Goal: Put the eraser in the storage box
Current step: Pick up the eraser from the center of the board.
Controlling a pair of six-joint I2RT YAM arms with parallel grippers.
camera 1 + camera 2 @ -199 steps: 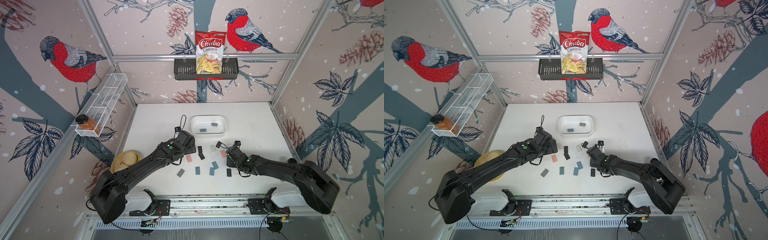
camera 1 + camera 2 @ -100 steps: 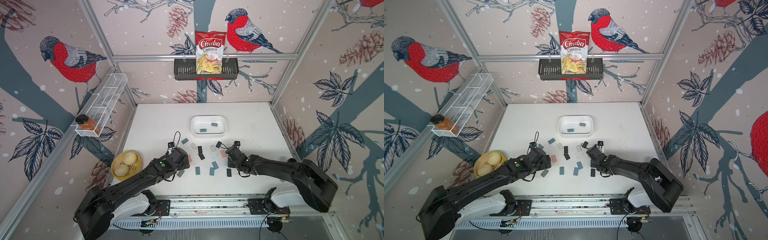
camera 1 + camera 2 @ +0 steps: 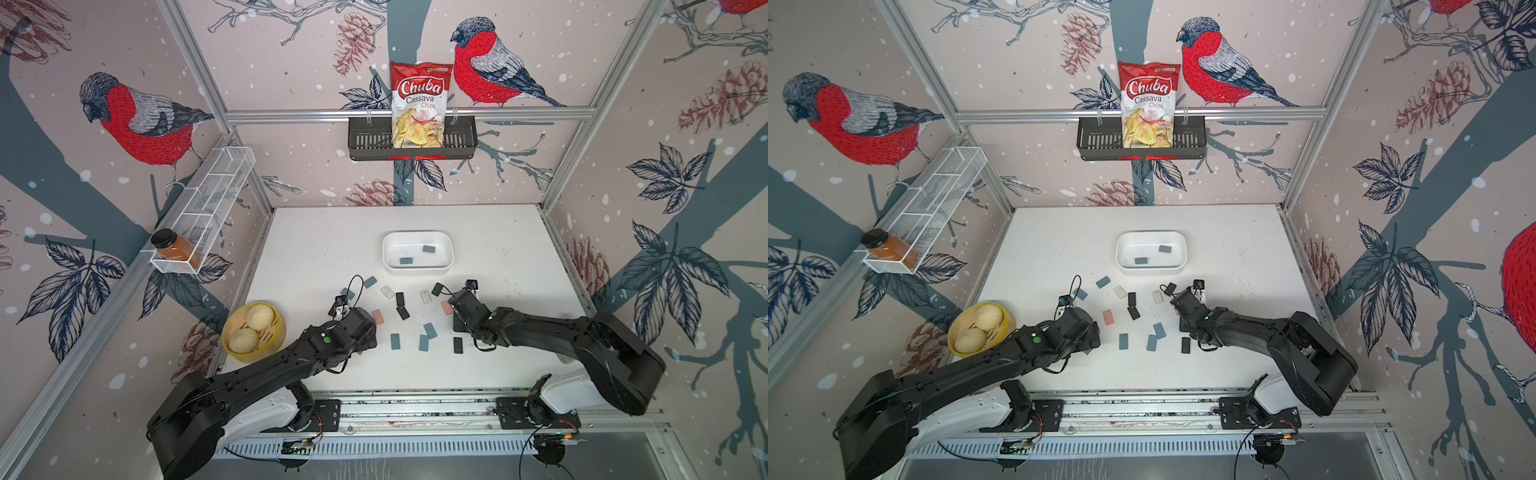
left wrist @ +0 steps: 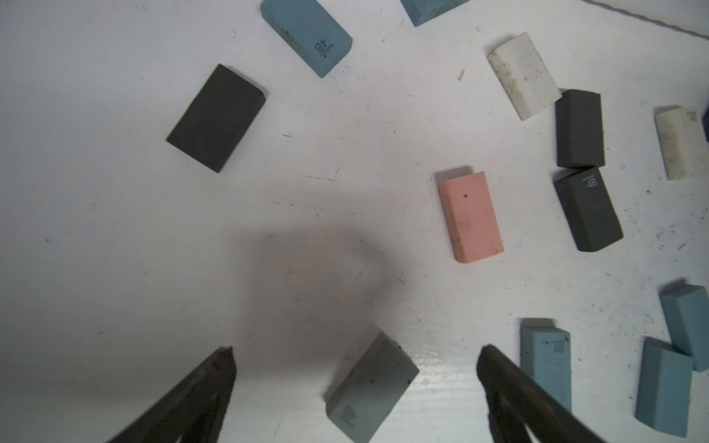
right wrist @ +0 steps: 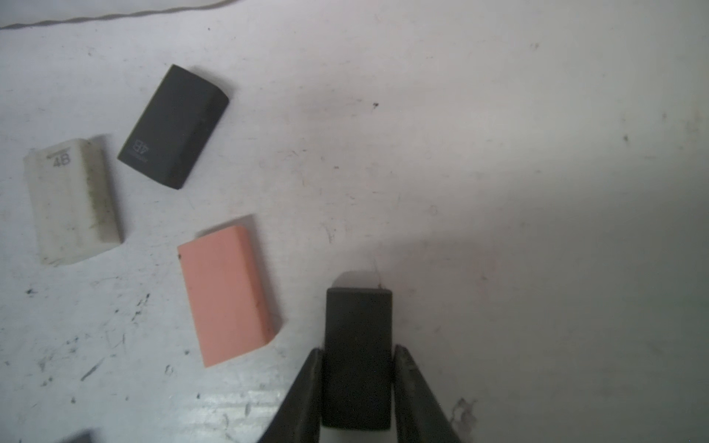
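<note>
Black eraser (image 5: 357, 322) sits pinched inside the right pincer (image 5: 357, 349).

The storage box (image 3: 415, 271) is plain white; the two erasers in it (image 3: 428, 249) are slate blue. The desk (image 3: 324, 249) is white with dark scuffs. The black eraser (image 5: 357, 345) is matt charcoal, the pink eraser (image 5: 228, 295) salmon, and the white eraser (image 5: 71, 199) grey-smudged with a dark "4B" stamp. The chip bag (image 3: 419, 104) is red and white. The wallpaper (image 3: 291, 62) is beige with red-breasted birds, pinecones and white dots.
</note>
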